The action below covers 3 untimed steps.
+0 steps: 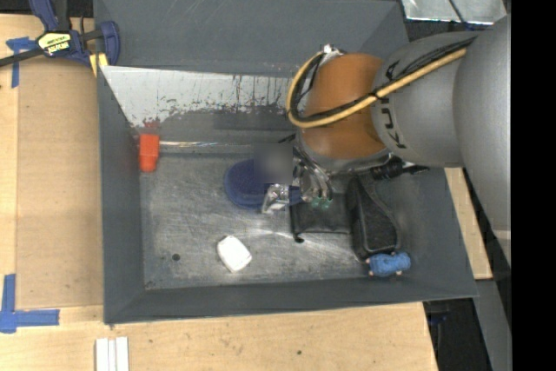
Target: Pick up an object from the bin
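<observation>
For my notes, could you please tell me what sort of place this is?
Probably a robotics lab test station: a robot arm reaches into a grey metal bin holding small things, such as an orange block and a white block.

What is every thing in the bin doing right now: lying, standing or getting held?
Gripper: low in the bin, nothing seen held.
Blue round thing: lying mid-bin, right beside the gripper.
Orange block: resting at the back left, untouched.
White block: lying loose near the front, untouched.
Black flat thing: lying at the right side.
Small blue thing: lying front right, at the black thing's end.
</observation>
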Tool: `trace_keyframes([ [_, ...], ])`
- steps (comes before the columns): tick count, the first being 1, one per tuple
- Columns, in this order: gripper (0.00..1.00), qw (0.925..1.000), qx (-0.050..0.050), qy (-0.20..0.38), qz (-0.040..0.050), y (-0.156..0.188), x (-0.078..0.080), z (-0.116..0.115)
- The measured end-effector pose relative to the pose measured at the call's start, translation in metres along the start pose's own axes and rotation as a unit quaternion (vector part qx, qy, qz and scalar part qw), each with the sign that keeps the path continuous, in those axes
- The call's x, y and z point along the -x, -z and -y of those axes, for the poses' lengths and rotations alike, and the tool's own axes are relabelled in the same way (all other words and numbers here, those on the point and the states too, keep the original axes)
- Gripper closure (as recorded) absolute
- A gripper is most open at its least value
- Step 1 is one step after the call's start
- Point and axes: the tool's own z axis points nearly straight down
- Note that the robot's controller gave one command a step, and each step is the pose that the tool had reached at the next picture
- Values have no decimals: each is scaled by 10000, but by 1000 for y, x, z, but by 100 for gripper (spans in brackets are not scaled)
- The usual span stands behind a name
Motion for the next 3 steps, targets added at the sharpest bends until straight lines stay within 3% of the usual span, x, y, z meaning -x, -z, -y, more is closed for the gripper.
trace_keyframes([
  [1, 100, 9996, -50, 211, -193, 103, 11, -5],
  [2, 100, 9996, -52, 180, -218, 136, -7, -3],
  [3, 100, 9997, -64, 55, -222, 132, 17, 17],
])
